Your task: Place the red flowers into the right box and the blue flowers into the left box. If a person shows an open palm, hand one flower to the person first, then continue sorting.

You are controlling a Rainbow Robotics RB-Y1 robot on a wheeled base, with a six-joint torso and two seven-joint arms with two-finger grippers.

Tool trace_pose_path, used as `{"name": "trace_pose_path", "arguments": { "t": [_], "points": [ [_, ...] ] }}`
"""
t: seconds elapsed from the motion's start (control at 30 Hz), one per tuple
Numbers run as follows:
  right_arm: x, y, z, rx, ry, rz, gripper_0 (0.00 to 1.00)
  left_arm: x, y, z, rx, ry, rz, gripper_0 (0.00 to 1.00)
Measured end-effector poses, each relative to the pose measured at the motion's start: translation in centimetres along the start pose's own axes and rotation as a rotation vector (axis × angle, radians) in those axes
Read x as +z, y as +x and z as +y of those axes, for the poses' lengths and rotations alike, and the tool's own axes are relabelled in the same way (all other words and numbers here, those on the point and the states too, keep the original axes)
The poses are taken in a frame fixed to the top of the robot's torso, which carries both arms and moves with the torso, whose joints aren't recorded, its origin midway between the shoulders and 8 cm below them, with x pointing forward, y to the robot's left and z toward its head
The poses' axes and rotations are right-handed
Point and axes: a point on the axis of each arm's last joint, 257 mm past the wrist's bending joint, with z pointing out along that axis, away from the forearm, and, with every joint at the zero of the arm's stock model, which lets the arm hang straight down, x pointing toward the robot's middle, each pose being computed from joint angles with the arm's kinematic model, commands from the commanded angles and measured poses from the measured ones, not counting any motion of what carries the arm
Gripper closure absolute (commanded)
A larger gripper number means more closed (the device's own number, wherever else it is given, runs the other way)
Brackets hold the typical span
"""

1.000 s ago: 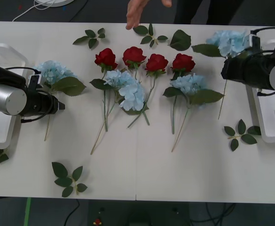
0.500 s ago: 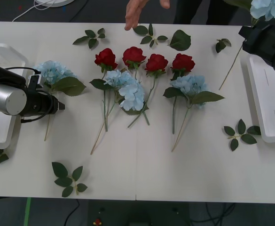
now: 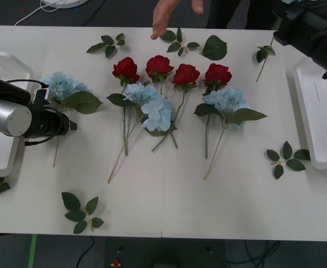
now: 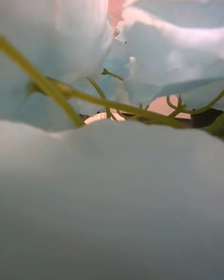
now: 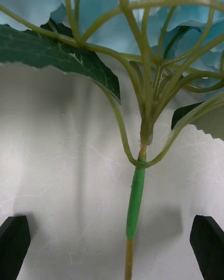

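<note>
Several red flowers [image 3: 159,66] lie in a row at the table's far middle. Two blue flowers [image 3: 152,106] [image 3: 224,99] lie just in front of them. A third blue flower [image 3: 62,84] lies at the left, and my left gripper [image 3: 68,125] is low over its stem [image 5: 136,200], open, with the black fingers [image 5: 14,242] on either side. My right gripper [image 3: 283,25] is raised at the far right and holds a fourth blue flower; its stem [image 3: 262,64] dangles and its petals [image 4: 112,205] press against the wrist camera. The left box [image 3: 1,61] and right box [image 3: 320,111] sit at the table's ends.
A person's hand [image 3: 163,14] hangs over the far edge above the roses. Loose leaf sprigs lie at the far side [image 3: 110,43] [image 3: 180,38] [image 3: 214,47], at the front left [image 3: 80,211] and beside the right box [image 3: 286,158]. The front half of the table is mostly bare.
My right arm has lifted the blue flower off the table beside the right box, up and toward the far edge. The left arm and the person's hand have stayed put.
</note>
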Motion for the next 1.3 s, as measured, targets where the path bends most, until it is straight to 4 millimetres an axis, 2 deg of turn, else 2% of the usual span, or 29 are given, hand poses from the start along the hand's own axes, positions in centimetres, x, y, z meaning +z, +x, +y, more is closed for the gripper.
{"name": "trace_pose_path", "arguments": {
  "t": [0.2, 0.4, 0.67, 1.1, 1.13, 1.17, 1.2, 1.23, 1.27, 1.3],
  "points": [
    [2.3, -2.1, 3.0, -0.108, -0.054, -0.057, 1.00, 0.0, 0.0, 0.0, 0.000, 0.000, 0.000, 0.00],
    [4.7, -2.8, 4.8, -0.141, -0.082, -0.099, 1.00, 0.0, 0.0, 0.0, 0.000, 0.000, 0.000, 0.00],
    [6.6, -3.0, 5.3, -0.188, -0.081, -0.114, 1.00, 0.0, 0.0, 0.0, 0.000, 0.000, 0.000, 0.00],
    [6.7, -3.2, 5.4, -0.185, -0.081, -0.118, 1.00, 0.0, 0.0, 0.0, 0.000, 0.000, 0.000, 0.00],
    [6.7, -3.2, 5.4, -0.185, -0.081, -0.118, 0.94, 0.0, 0.0, 0.0, 0.000, 0.000, 0.000, 0.00],
    [6.7, -3.2, 5.4, -0.185, -0.081, -0.118, 0.66, 0.0, 0.0, 0.0, 0.000, 0.000, 0.000, 0.00],
    [6.7, -3.2, 5.4, -0.185, -0.081, -0.118, 0.49, 0.0, 0.0, 0.0, 0.000, 0.000, 0.000, 0.00],
    [6.7, -3.2, 5.4, -0.185, -0.081, -0.118, 0.15, 0.0, 0.0, 0.0, 0.000, 0.000, 0.000, 0.00],
    [6.7, -3.2, 5.4, -0.185, -0.081, -0.118, 0.00, 0.0, 0.0, 0.0, 0.000, 0.000, 0.000, 0.00],
    [6.7, -3.2, 5.4, -0.185, -0.081, -0.118, 0.00, 0.0, 0.0, 0.0, 0.000, 0.000, 0.000, 0.00]
  ]
}}
